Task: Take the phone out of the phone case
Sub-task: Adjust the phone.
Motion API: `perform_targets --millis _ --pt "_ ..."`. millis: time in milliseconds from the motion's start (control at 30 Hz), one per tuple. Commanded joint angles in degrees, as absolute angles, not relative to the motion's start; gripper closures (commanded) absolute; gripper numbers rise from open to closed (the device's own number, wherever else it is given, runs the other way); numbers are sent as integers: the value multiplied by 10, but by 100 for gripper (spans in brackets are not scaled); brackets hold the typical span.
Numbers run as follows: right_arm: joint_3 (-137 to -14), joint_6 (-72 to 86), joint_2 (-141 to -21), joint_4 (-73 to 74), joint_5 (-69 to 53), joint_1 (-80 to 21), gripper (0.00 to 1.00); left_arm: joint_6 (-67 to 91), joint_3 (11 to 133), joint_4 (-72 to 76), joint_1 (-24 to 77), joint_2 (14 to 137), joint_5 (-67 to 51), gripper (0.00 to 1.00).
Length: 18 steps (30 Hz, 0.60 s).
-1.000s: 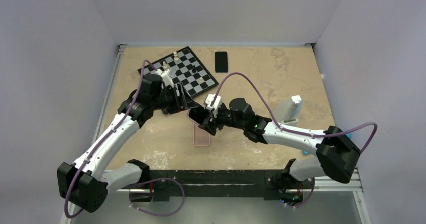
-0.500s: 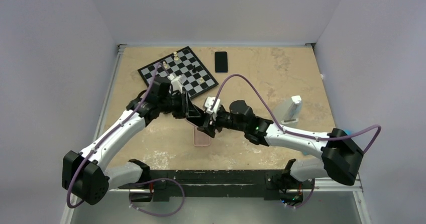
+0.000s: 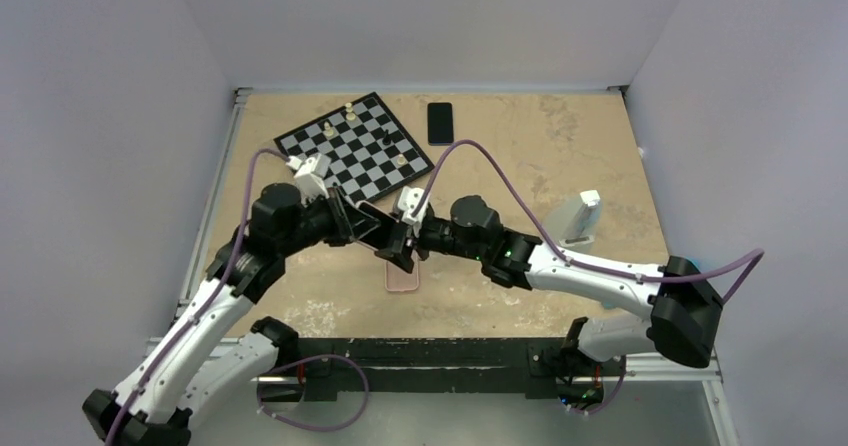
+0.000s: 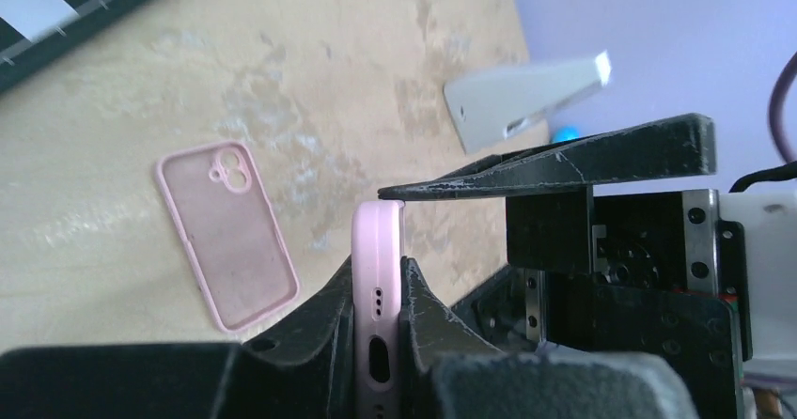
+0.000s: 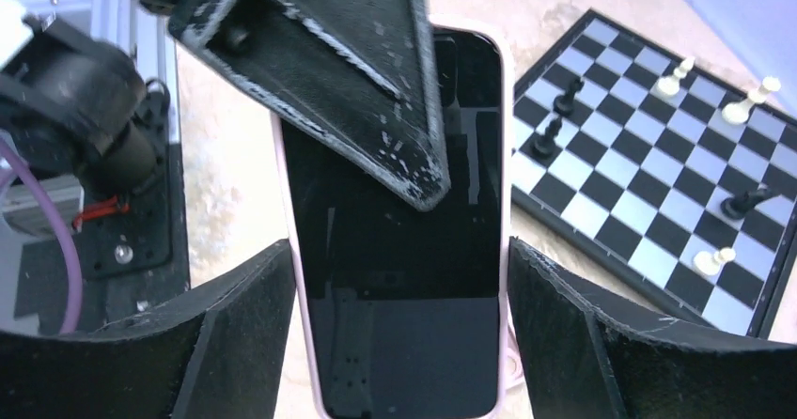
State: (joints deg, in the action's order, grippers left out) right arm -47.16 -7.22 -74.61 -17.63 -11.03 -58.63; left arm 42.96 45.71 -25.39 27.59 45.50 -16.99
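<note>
Phone (image 5: 404,325) is up in the air between my two arms, above the table (image 3: 520,146), and both arms are on it.

- Left jaws: clenched across the phone's thickness, one finger on the glass and one behind. The port end faces my left camera. Pinching the flat faces gives me broad contact, and the long edges are already taken.
- Right jaws: spread wide across the phone's width, with fingers against both long edges. In the left wrist view one fingertip touches the upper edge. Looks like a grip, probably a light one.

The case (image 4: 226,231) is empty. It lies flat on the table, inside up with the camera cut-out showing, just below the phone and not touching it. I'd call the extraction done, and this is a handover pose.

The two grips cross at right angles, so either arm can let go without the phone twisting. The risk is a slip on the glass if right releases before left is solid.

The chessboard (image 3: 365,146) and a second dark phone (image 3: 440,123) are further back, not involved.
</note>
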Motion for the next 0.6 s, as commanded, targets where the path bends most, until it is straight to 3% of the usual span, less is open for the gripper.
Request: perform_targets --millis 0,233,333,567 --pt "-528 14 -745 -101 -14 -567 22 420 437 -232 260 366 71 100" --pt "-543 207 -731 -35 37 -560 22 444 384 -170 259 253 141 100" --pt "-552 323 -744 -52 -44 -541 25 471 366 -133 259 224 134 100" --pt "-463 574 -773 -343 -212 -505 24 598 301 -37 259 177 112 100"
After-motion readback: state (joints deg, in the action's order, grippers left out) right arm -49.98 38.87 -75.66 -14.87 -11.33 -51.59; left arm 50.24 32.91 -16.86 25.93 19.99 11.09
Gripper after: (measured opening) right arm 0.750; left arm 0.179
